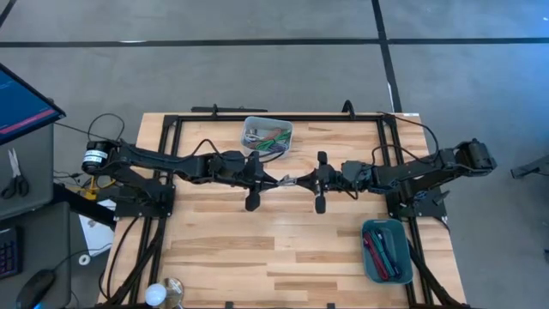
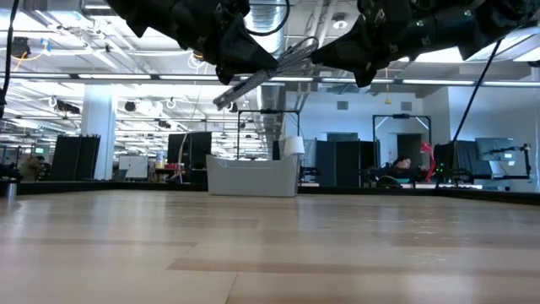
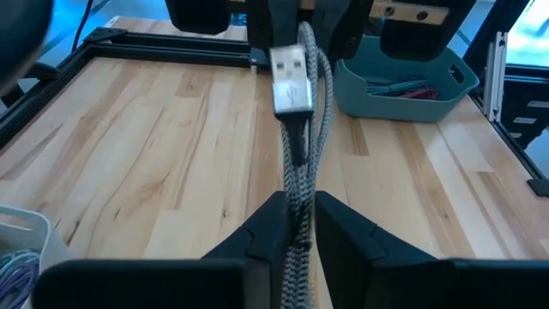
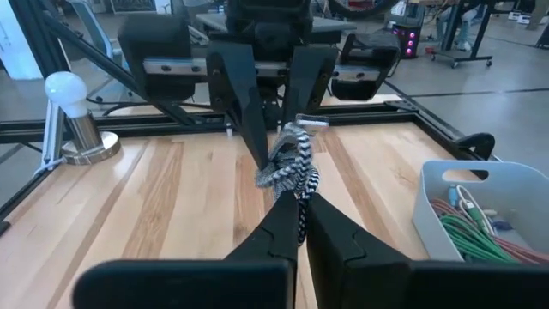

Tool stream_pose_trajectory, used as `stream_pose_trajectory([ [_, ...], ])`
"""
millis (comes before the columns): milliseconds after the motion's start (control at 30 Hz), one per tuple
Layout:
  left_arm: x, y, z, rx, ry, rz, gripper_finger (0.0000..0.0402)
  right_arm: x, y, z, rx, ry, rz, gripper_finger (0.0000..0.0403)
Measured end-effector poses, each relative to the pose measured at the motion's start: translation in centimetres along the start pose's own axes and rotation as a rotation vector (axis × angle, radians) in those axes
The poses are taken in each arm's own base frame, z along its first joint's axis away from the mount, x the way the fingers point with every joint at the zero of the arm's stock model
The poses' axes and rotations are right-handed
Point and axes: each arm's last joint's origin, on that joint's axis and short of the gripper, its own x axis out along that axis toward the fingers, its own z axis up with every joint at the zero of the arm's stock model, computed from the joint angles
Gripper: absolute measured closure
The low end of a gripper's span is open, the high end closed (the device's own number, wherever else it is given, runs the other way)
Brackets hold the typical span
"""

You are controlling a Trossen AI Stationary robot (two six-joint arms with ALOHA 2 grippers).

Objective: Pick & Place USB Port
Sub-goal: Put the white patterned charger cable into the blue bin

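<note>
Both arms stretched inward, meeting mid-table above the wood. Left gripper [image 3: 292, 227] fingers narrow around braided USB cable [image 3: 302, 163], plug end up. Right gripper [image 4: 298, 215] clamped tight on the same cable from the opposite side. Cable held in air between them.

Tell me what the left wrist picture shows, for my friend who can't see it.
A braided USB cable with a silver plug sticks up between the left claw fingers, above a wooden table. Behind it, the right claw holds the cable too, near a teal bin.
</note>
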Motion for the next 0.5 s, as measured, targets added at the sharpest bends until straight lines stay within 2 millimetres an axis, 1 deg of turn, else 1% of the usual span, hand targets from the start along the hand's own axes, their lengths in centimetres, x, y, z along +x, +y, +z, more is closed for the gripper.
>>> stream_pose_trajectory([
  [267,0.0,0.1,0.0,-0.001,-0.003,0.023,0.0302,-0.2,-0.1,-0.1,-0.013,0.030,-0.025,0.0402],
  [367,0.0,0.1,0.0,0.000,0.001,0.025,0.0288,-1.1,-0.1,0.2,-0.020,0.050,-0.055,0.0402],
  [500,-0.1,0.1,0.0,0.006,0.004,0.026,0.0273,-3.0,0.2,1.2,-0.046,0.056,-0.108,0.0403],
])
